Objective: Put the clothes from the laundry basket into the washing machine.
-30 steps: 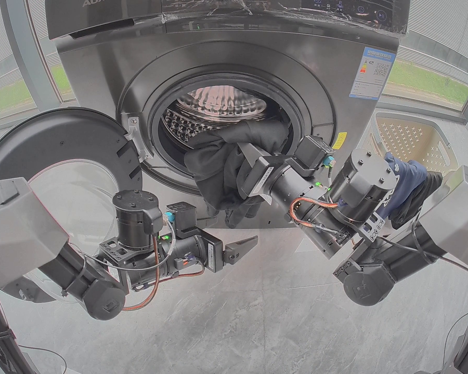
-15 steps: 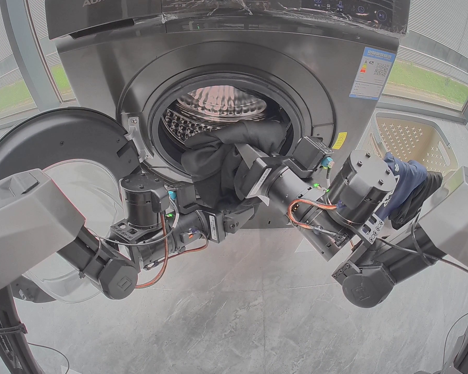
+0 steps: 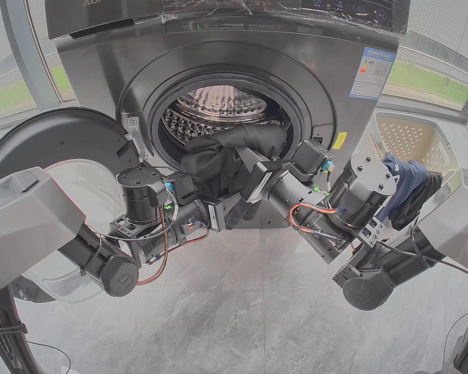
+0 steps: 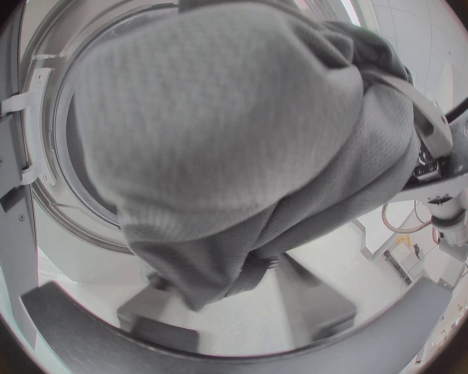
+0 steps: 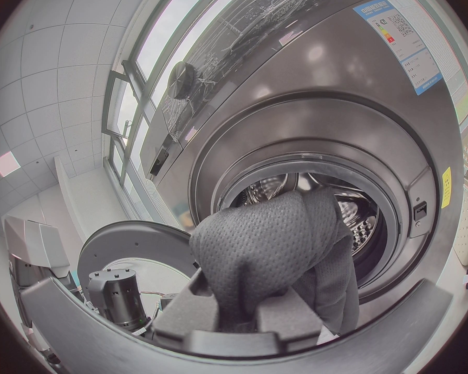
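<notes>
i count one washing machine [image 3: 218,53] with one door [image 3: 52,136], and one laundry basket [image 3: 416,136]. three pieces of clothing: one black garment [image 3: 213,157], one blue garment [image 3: 408,175], one dark garment [image 3: 427,190]. two stickers on the machine: one blue label [image 3: 372,74], one yellow sticker [image 3: 339,140]. my own grippers make two, left gripper [image 3: 236,209] and right gripper [image 5: 242,310].

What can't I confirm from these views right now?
- Left end effector: contact with black garment unclear; blurred in left wrist view, cloth-covered in head view.
- Drum, lower half: garment covers it, all views.
- Laundry basket bottom: right arm blocks it, head view.
</notes>
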Robot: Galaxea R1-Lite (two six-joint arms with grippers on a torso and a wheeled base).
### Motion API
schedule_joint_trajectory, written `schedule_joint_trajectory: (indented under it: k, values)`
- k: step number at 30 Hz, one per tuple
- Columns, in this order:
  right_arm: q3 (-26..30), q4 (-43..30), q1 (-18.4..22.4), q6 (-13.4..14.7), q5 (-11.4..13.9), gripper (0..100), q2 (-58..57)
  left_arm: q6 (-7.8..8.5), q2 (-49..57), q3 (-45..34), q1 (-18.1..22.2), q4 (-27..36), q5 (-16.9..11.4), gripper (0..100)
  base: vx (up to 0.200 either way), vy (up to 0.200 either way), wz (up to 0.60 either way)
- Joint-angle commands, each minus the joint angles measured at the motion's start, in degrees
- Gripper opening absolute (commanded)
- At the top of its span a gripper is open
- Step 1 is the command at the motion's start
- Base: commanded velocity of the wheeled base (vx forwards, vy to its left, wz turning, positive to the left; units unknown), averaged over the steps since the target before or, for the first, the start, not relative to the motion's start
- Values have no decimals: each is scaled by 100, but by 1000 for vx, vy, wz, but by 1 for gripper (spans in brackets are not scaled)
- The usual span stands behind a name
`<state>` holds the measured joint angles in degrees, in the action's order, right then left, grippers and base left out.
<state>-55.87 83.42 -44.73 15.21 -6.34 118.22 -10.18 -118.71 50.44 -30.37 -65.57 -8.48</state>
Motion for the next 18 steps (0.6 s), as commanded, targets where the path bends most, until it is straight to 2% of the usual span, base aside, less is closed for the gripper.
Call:
schedule_joint_trajectory:
  k: [1,9,11,18]
  values:
    - [41,-1,-1,-1,1,0,16,-2,76,-52,-31,-26,5,0,0,0,0]
    - [59,-10,-1,-27,1,0,69,-2,735,-747,-479,-114,40,0,0,0,0]
    - [120,-10,-1,-45,1,0,113,-2,1052,-1125,-655,-114,40,0,0,0,0]
    - [990,25,-80,-62,10,0,52,25,2107,-2188,-866,-114,22,0,0,0,0]
